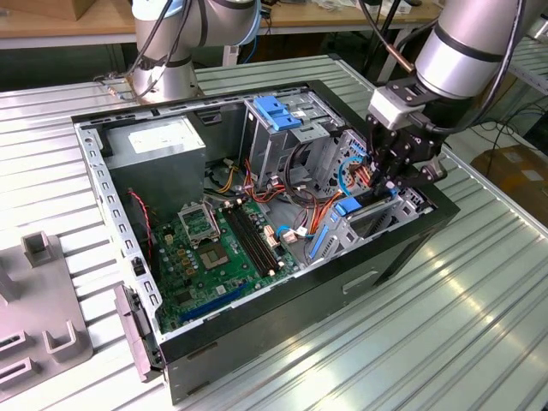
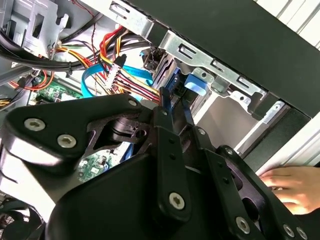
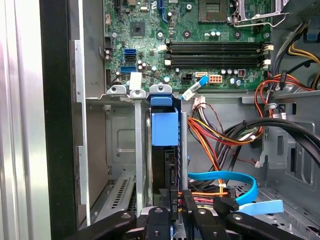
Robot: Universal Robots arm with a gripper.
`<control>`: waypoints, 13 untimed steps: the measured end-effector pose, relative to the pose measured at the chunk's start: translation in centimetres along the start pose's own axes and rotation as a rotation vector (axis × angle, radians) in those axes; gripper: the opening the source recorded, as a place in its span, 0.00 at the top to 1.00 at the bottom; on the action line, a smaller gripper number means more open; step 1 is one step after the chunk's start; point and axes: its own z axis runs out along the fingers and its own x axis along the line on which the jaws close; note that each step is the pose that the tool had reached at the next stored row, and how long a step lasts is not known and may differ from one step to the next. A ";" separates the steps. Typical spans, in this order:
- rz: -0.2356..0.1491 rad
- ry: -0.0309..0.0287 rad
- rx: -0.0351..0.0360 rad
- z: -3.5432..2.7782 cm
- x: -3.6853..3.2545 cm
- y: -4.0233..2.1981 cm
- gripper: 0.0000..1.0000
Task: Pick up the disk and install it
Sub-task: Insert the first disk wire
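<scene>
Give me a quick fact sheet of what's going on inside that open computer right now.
Setting: open computer case lying on a slatted metal table
Tool: tool reaching down into the drive bay at the case's end on the exterior view's right
Disk: disk with its blue frame, standing on edge in the bay, tool fingers at its end
Nearby: green circuit board; blue flat cable; bundled red and orange wires
Person: a hand resting outside the case

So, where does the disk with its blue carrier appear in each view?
Exterior view: the disk stands on edge in the bay under the arm.
First wrist view: the disk upright between the bay's metal walls.
Second wrist view: its blue rail at the claw.
Shared landmark: the green motherboard.
</scene>
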 end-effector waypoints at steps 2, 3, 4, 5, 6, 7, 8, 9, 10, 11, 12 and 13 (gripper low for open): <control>0.000 0.0008 0.0000 -0.33 -0.01 -0.01 0.75; 0.000 0.0013 0.0000 -0.67 -0.02 -0.03 0.75; 0.000 0.0014 0.0001 -0.81 -0.02 -0.03 0.75; 0.000 0.0016 0.0000 -0.92 -0.02 -0.04 0.75; 0.000 0.0017 0.0000 -1.04 -0.03 -0.04 0.75; 0.000 0.0015 0.0000 -1.04 -0.03 -0.04 0.75; 0.000 0.0015 0.0000 -1.04 -0.03 -0.04 0.75; 0.000 0.0015 0.0001 -1.04 -0.03 -0.04 0.75; 0.000 0.0015 0.0001 -1.04 -0.03 -0.04 0.76; 0.000 0.0016 0.0000 -1.06 -0.03 -0.04 0.76; 0.000 0.0016 0.0001 -1.05 -0.03 -0.04 0.89; 0.000 0.0016 0.0000 -1.06 -0.03 -0.04 0.90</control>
